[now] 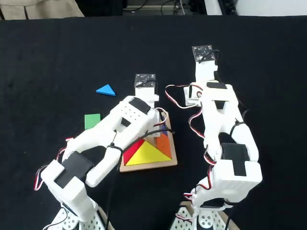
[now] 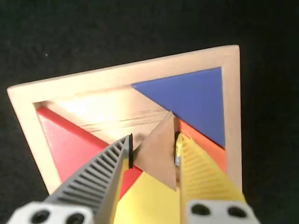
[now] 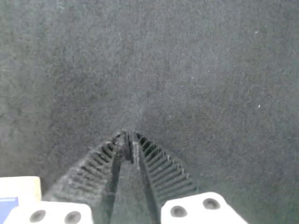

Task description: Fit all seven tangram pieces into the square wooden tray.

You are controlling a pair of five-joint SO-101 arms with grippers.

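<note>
Seven pieces tallied against the tray (image 2: pixel 140 70), all places given from it.

Item 1, held: tan triangle (image 2: pixel 158 156). It was pinched by its two sides in my left tool (image 2: pixel 153 140), whose jaws were closed partway onto it, above the tray's middle. I judged it not yet seated.

Items 2–5, lying in the tray: red triangle (image 2: pixel 70 144), large blue triangle (image 2: pixel 191 98), orange piece (image 2: pixel 205 144) and yellow triangle (image 1: pixel 148 154).

Items 6–7, loose on the surface (image 1: pixel 48 57): green square (image 1: pixel 92 120), near the tray's left side, and small blue triangle (image 1: pixel 105 90), well apart beyond the tray's far-left corner.

Right tool (image 3: pixel 129 140): jaws closed to touching with nothing between them, over bare surface off the tray's right side.

Governing relation: the tray's one patch of bare floor (image 2: pixel 103 109) lay just ahead of my left tool's tips, between the red triangle and the large blue triangle and against one wall. The tan triangle ran lengthwise along my fingers, its point toward that patch. My left arm was over the tray and the nearer one. By my judgement, the coming move called for easing the tan triangle forward and down without nudging the pieces either side.
</note>
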